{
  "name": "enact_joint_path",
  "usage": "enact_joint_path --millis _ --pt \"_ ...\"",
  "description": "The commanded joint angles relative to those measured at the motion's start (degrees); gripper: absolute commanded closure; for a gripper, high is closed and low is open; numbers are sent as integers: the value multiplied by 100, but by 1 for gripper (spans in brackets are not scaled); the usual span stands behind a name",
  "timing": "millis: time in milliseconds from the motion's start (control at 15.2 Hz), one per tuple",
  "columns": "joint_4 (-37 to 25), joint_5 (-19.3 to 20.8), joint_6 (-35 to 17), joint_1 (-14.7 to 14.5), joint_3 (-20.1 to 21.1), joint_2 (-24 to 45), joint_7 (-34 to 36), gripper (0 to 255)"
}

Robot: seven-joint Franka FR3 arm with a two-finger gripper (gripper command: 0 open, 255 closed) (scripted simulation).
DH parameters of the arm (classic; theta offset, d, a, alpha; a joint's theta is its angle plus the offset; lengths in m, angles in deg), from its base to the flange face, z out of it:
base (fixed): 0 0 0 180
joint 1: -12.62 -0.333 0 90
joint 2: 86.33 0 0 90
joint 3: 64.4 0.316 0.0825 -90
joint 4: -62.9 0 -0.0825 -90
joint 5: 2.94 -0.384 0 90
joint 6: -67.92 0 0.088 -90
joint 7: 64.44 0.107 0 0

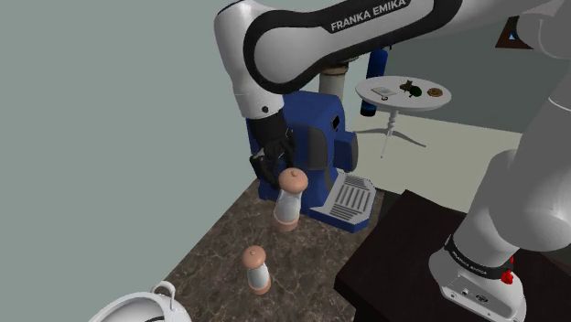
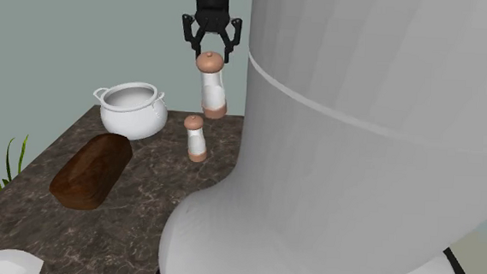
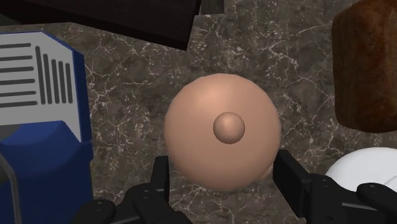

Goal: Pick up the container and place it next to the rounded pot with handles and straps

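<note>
Container [image 3: 222, 130], white body, peach domed cap, small knob

Blue coffee machine [image 1: 325, 114], brown loaf [image 2: 92, 170]

White pot [image 1: 137, 309] partly beyond shoulder view's edge

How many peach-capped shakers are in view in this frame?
2. The taller shaker stands directly under the open claw, beside the blue machine; the shorter shaker stands nearer the white pot.
</note>
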Motion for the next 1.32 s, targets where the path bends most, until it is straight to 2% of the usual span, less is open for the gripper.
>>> enact_joint_path --millis 0,726,1254 --pt "-103 -37 3 -153 155 83 313 255" --pt "-1271 180 55 -1067 841 1146 1963 255" --pt "-2845 701 369 -2072 1100 2425 3158 255"
